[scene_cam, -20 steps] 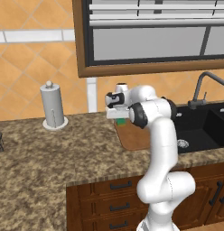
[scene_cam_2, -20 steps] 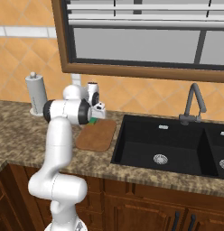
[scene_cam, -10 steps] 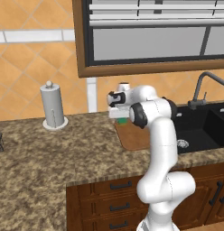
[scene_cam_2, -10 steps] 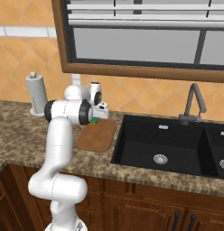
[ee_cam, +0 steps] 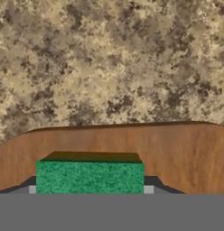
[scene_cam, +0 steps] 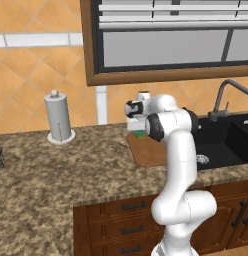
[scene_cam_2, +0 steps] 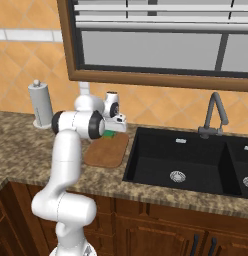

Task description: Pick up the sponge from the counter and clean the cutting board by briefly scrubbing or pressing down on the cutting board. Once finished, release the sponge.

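Note:
My gripper point(ee_cam: 90, 189) is shut on the green sponge point(ee_cam: 90, 177), whose ends sit against the two fingertips point(ee_cam: 149, 189). Under it lies the reddish-brown cutting board point(ee_cam: 177, 149), and the sponge shows a narrow brownish side against the wood. Whether sponge and board touch I cannot tell. Speckled counter point(ee_cam: 109, 58) lies beyond the board. From the left base view the sponge point(scene_cam: 139, 133) peeks out under the hand at the board's point(scene_cam: 148, 152) back edge. From the right base view, sponge point(scene_cam_2: 109, 133) and gripper point(scene_cam_2: 112, 131) hang at the far end of the board point(scene_cam_2: 106, 152).
A paper towel holder point(scene_cam: 58, 120) stands on the counter to the left of the board. The black sink point(scene_cam_2: 186, 160) with its faucet point(scene_cam_2: 213, 112) lies directly right of the board. Dark drawers point(scene_cam: 131, 225) run below the counter edge.
The hand with the sponge has shifted slightly right along the cutting board, at about the same height. The grip on the sponge has tightened a little.

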Controlling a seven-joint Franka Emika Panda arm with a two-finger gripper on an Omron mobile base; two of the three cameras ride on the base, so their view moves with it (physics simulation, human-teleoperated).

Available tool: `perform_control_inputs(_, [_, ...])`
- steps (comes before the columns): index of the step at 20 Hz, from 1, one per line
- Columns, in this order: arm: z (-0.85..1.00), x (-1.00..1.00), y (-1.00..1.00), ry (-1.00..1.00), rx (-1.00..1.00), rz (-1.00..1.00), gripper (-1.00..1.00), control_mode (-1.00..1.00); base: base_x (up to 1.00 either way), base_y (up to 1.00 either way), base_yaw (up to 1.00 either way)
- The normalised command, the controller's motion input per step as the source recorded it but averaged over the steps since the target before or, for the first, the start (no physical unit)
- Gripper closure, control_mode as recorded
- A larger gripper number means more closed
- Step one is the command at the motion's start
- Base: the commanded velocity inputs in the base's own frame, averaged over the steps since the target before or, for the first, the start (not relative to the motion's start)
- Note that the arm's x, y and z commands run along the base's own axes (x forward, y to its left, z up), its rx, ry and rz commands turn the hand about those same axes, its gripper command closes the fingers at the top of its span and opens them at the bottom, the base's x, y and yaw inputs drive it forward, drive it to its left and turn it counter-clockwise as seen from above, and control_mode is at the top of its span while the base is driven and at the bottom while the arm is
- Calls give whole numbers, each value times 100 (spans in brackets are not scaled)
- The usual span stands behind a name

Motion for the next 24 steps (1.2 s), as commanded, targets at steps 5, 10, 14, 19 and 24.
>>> perform_control_inputs(5, [-13, -1, -52, 0, 0, 0, 100, -100, 0, 0, 0])
perform_control_inputs(10, [-18, -7, -60, 0, 0, 0, 100, -100, 0, 0, 0])
perform_control_inputs(14, [-16, -16, -66, 0, 0, 0, 100, -100, 0, 0, 0])
perform_control_inputs(19, [-44, -68, -21, 0, 0, 0, 100, -100, 0, 0, 0])
perform_control_inputs(24, [-46, -72, 1, 0, 0, 0, 100, -100, 0, 0, 0])
